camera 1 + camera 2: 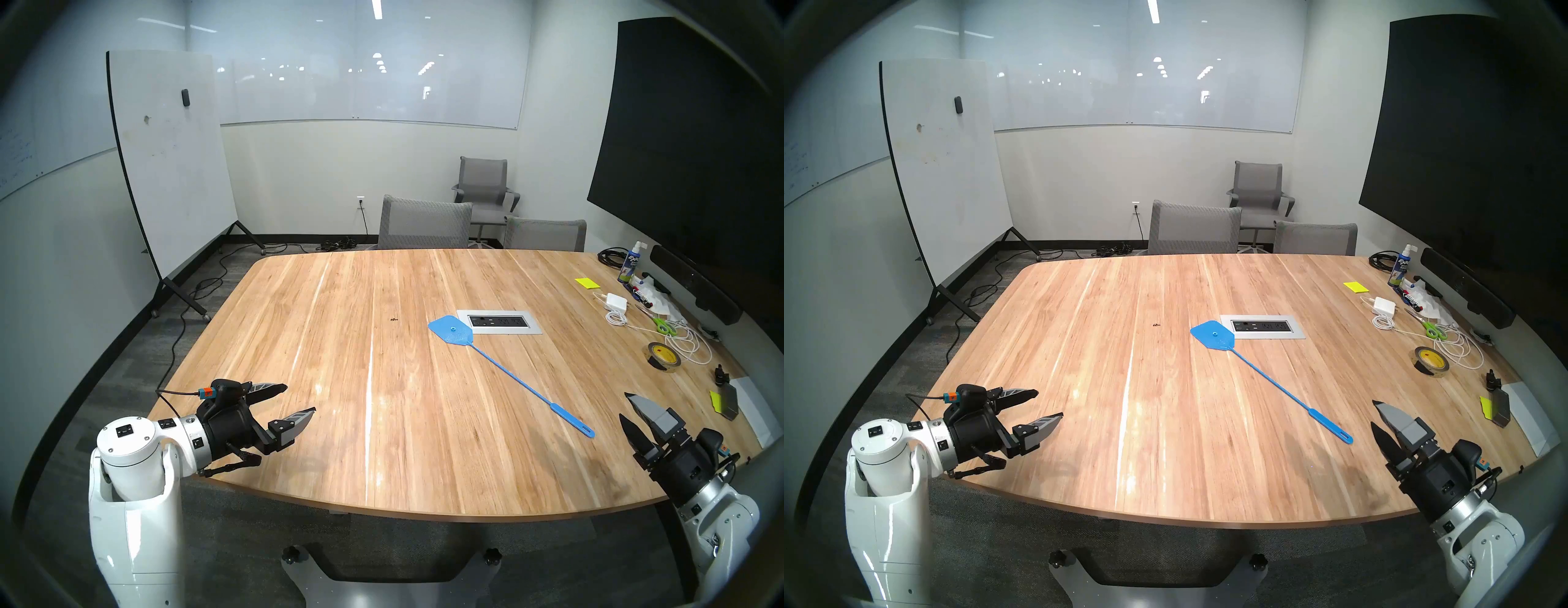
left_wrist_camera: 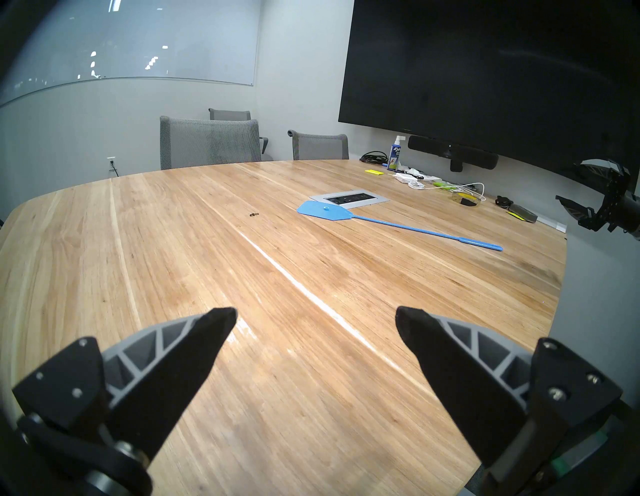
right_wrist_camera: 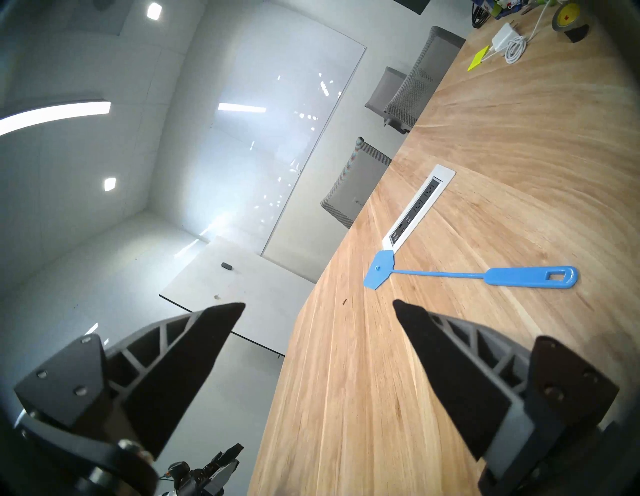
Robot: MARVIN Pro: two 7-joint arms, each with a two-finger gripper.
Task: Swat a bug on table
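The bug [image 1: 393, 319] is a tiny dark speck on the light-wood table [image 1: 339, 446], left of the blue swatter's head [image 1: 450, 330]. The swatter lies flat and free, its handle [image 1: 572, 422] pointing toward my right gripper [image 1: 625, 406]. That gripper hovers open and empty over the near right edge, just short of the handle end. My left gripper [image 1: 299, 399] is open and empty over the near left corner. The right wrist view, turned on its side, shows the swatter [image 3: 530, 276] and the bug [image 3: 344, 303] beyond the right gripper [image 3: 318, 304]. In the left wrist view the bug [image 2: 254, 215] lies far ahead of the left gripper [image 2: 316, 311].
A silver power panel [image 1: 499, 322] sits just right of the swatter head. Along the right edge lie a tape roll [image 1: 662, 356], green scissors [image 1: 664, 326], a white charger with cable [image 1: 616, 302], a spray bottle [image 1: 629, 263] and sticky notes [image 1: 586, 282]. Grey chairs [image 1: 424, 225] stand behind the table.
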